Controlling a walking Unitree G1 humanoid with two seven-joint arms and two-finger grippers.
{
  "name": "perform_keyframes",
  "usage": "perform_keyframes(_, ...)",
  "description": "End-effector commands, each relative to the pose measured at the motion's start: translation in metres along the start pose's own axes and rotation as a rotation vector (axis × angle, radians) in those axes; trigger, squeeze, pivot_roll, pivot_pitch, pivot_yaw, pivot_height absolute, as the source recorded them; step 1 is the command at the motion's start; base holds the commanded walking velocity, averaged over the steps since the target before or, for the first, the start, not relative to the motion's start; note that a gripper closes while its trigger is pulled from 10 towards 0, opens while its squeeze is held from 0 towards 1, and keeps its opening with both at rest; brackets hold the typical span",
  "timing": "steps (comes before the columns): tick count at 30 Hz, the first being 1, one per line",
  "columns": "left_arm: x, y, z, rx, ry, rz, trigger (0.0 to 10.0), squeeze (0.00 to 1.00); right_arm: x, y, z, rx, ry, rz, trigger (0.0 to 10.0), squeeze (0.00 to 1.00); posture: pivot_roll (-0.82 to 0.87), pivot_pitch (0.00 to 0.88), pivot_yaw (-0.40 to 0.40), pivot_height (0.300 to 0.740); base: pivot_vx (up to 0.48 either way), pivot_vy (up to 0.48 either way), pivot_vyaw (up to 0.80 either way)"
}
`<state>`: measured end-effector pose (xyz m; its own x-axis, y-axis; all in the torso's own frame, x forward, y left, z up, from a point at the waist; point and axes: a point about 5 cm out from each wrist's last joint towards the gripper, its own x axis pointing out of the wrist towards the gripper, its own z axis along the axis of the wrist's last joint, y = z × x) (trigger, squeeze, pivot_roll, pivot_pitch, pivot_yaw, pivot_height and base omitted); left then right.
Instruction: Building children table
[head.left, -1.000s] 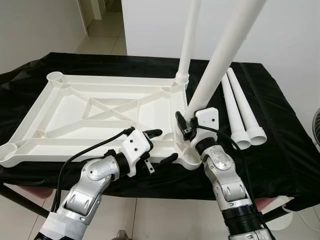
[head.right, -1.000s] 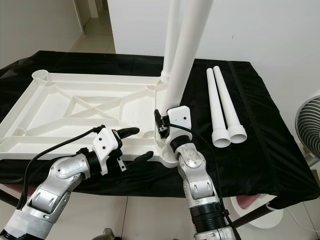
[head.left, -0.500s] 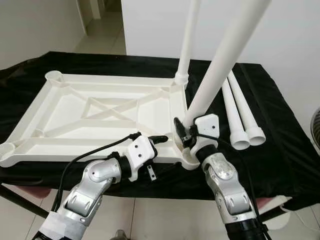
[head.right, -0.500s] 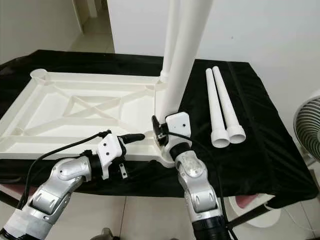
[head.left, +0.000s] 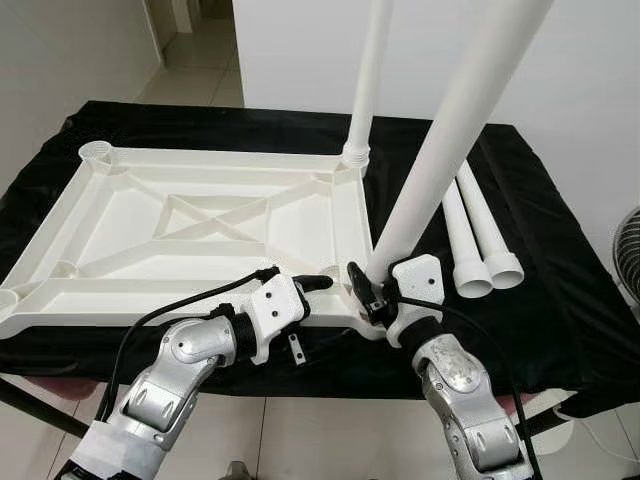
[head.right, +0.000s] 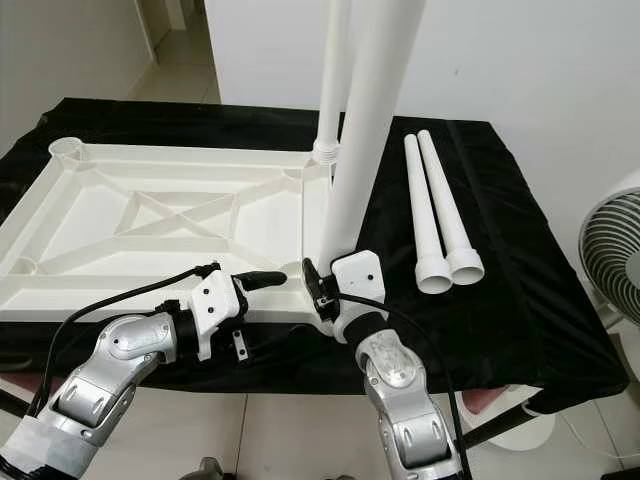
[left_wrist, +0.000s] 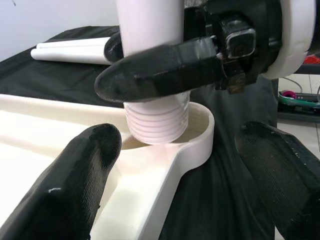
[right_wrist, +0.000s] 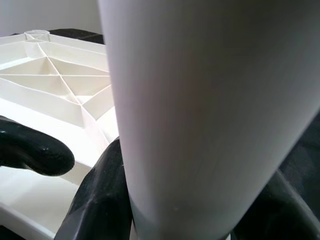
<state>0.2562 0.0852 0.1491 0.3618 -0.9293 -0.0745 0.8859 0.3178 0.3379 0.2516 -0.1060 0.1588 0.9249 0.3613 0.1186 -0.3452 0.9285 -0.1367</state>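
Table leg (head.left: 440, 150), threaded end at the mouth of the near corner socket (left_wrist: 197, 132) of the upturned tabletop (head.left: 200, 215) on the bench; long axis tilted. Clamped by right claw (head.left: 372, 290); left claw (head.left: 325, 300) spread open astride tabletop's edge beside it.

A black cloth (head.left: 560, 300) covers the stand; a fan (head.right: 610, 245) stands beside it.

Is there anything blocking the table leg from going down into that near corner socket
Nothing visible blocks it. The leg, held by the right gripper, has its threaded end just at the mouth of the corner socket of the tabletop.
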Motion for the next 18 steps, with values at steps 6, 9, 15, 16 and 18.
perform_keyframes(6,-0.003,0.000,-0.003,-0.004,0.013,-0.006,10.0,0.00,-0.007,0.000,-0.009,-0.006,0.057,0.005,10.0,0.00,0.10,0.081,-0.025,0.740,0.000,0.000,0.00)
perform_keyframes(9,-0.005,0.000,-0.004,-0.004,0.017,-0.002,10.0,0.00,-0.010,0.000,-0.010,-0.011,0.071,0.009,10.0,0.00,0.10,0.084,-0.025,0.740,0.000,0.000,0.00)
perform_keyframes(15,-0.011,0.002,-0.004,-0.004,0.031,0.009,10.0,0.00,-0.024,-0.003,-0.015,-0.048,0.118,0.025,10.0,0.00,0.10,0.090,-0.020,0.740,0.000,0.000,0.00)
perform_keyframes(16,-0.011,0.002,-0.004,-0.004,0.031,0.009,10.0,0.00,-0.024,-0.003,-0.015,-0.048,0.118,0.025,10.0,0.00,0.10,0.090,-0.020,0.740,0.000,0.000,0.00)
perform_keyframes(18,-0.012,0.003,-0.004,-0.003,0.033,0.011,10.0,0.00,-0.026,-0.003,-0.015,-0.059,0.114,0.038,10.0,0.00,0.10,0.092,-0.019,0.740,0.000,0.000,0.00)
